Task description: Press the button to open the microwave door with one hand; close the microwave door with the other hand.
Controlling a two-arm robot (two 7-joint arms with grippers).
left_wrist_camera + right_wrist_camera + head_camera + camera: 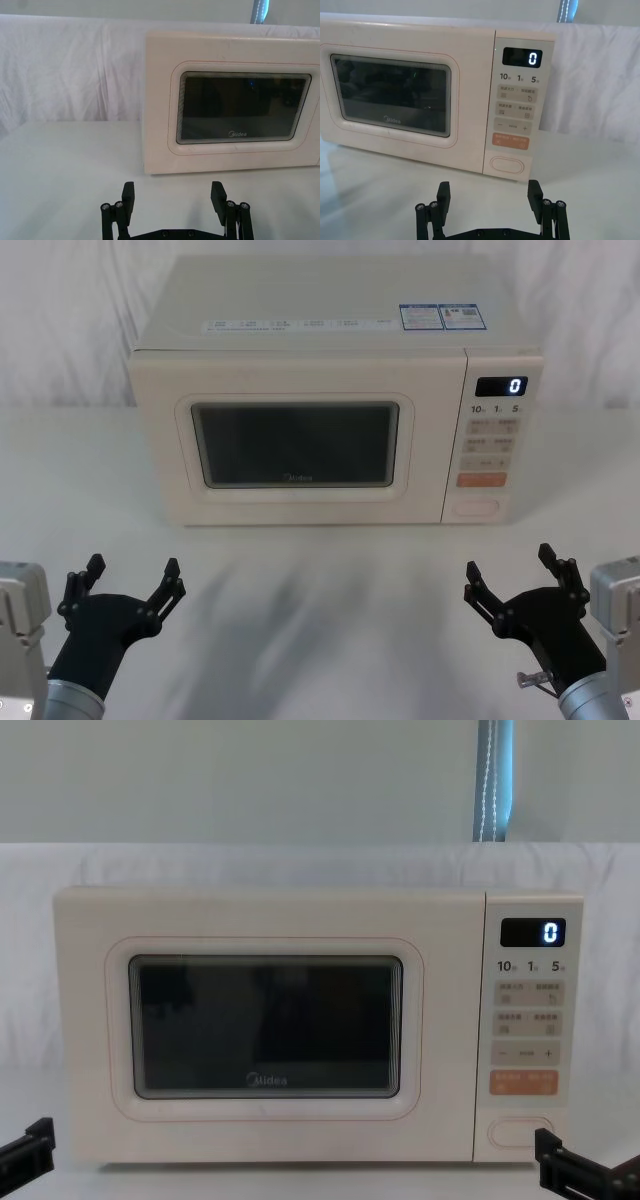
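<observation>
Head view: the microwave door (pixel 295 445) is sitting closed, and the left gripper (pixel 128 592) and right gripper (pixel 515 583) are hovering near the table's front edge, fingers spread apart

Left wrist view: the left gripper is facing the door's window, well apart from it

Right wrist view: the cream pill-shaped button (pixel 506 165) is lying under the orange key (pixel 510 141); pressing squarely at its centre looks best

Chest view: the button is sitting at the panel's bottom
</observation>
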